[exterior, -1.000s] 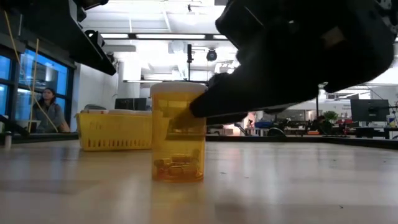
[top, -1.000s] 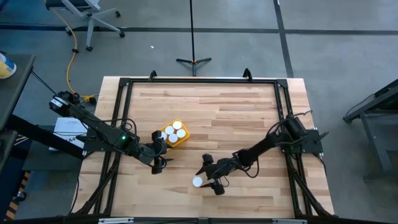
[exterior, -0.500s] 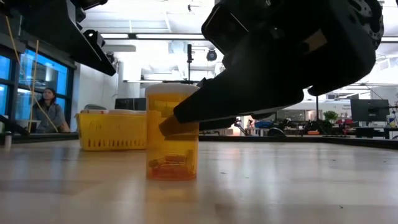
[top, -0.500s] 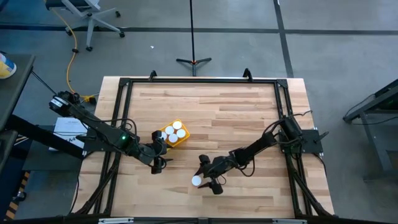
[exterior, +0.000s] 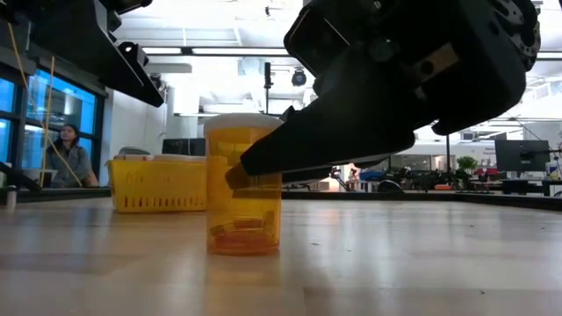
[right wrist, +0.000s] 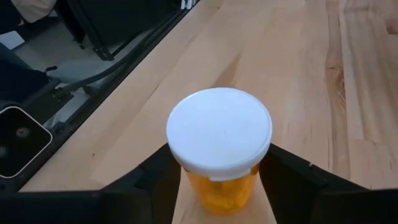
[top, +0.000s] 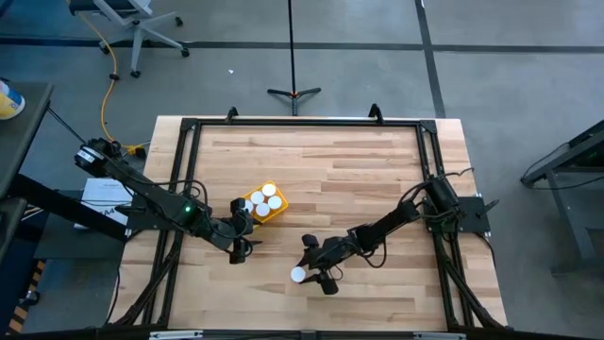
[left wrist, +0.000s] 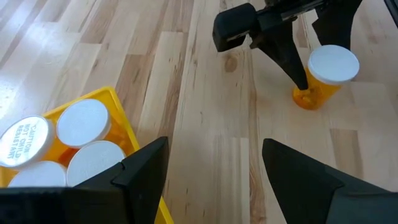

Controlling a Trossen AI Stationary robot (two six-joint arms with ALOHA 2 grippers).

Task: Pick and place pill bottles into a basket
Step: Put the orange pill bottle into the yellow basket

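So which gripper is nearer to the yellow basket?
Left. The left gripper hovers just beside the basket, open; the right gripper is farther off, straddling the lone pill bottle.

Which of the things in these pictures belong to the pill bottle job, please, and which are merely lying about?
Belonging to the job:
- loose pill bottle, upright on the table between the right gripper fingers
- yellow basket with capped bottles inside
- left gripper, open beside the basket

Just lying about:
- office chair
- tripod stand
- person beyond the table
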